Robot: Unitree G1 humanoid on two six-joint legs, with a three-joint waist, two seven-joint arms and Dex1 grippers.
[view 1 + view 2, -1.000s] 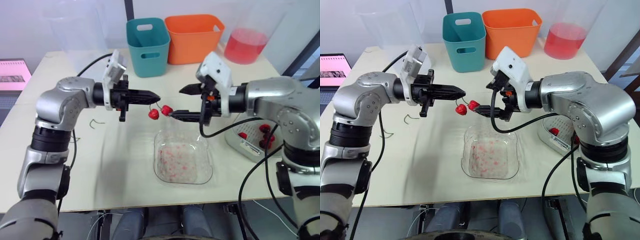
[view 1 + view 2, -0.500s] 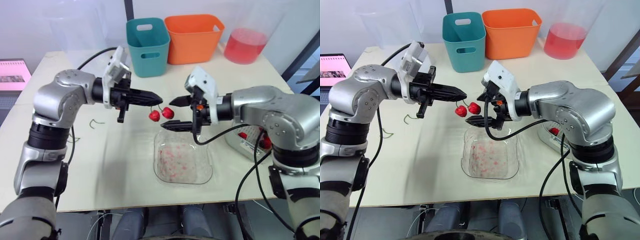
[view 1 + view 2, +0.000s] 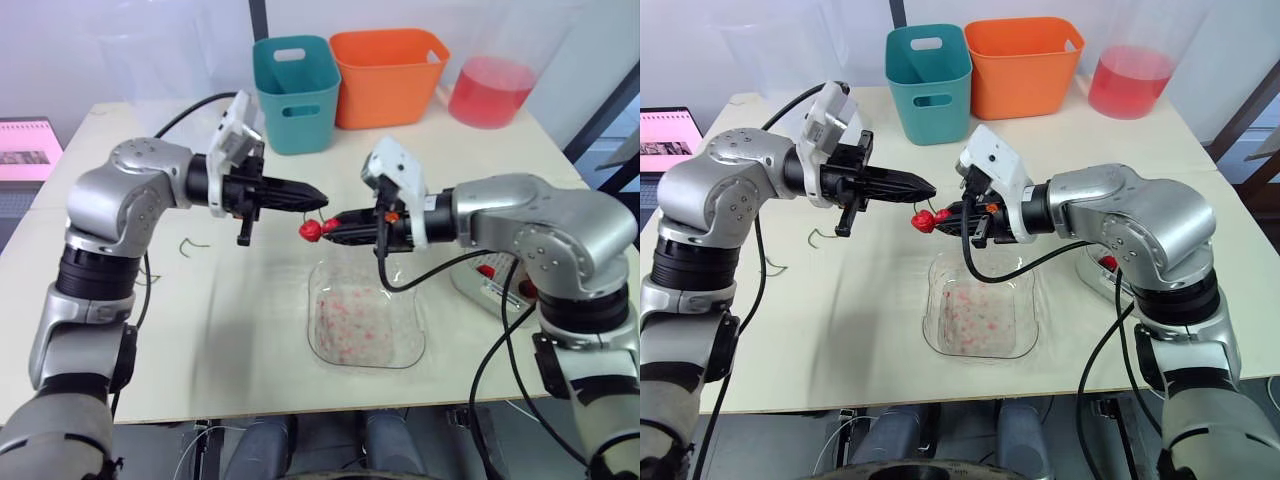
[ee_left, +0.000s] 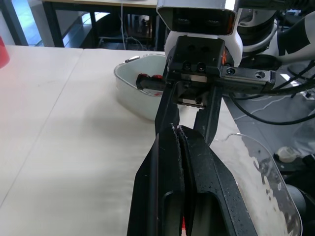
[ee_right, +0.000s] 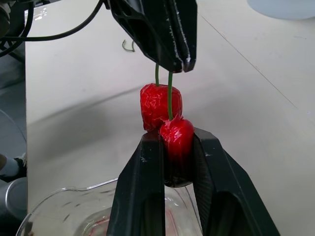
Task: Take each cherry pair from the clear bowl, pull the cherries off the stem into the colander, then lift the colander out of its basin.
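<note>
A pair of red cherries (image 3: 312,229) hangs over the table, just beyond the far rim of the clear bowl (image 3: 415,340). My left gripper (image 3: 322,200) is shut on the green stem (image 5: 169,96) from above. My right gripper (image 5: 174,142) is shut on the nearer cherry (image 5: 177,133), its two fingers pressing its sides. The other cherry (image 5: 156,104) hangs free just behind it. The bowl holds pink smears and no cherries that I can see. At the right, partly behind my right arm, the white colander and basin (image 4: 129,91) hold a few red cherries (image 4: 148,77).
A teal bin (image 3: 295,90) and an orange bin (image 3: 390,75) stand at the back, with a container of pink liquid (image 3: 490,90) to their right. Loose green stems (image 3: 192,243) lie on the table at the left. A pink screen (image 3: 25,150) sits off the left edge.
My right gripper has moved left to the hanging pair and gone from open to shut on one cherry. The left gripper has held the stem in the same place.
</note>
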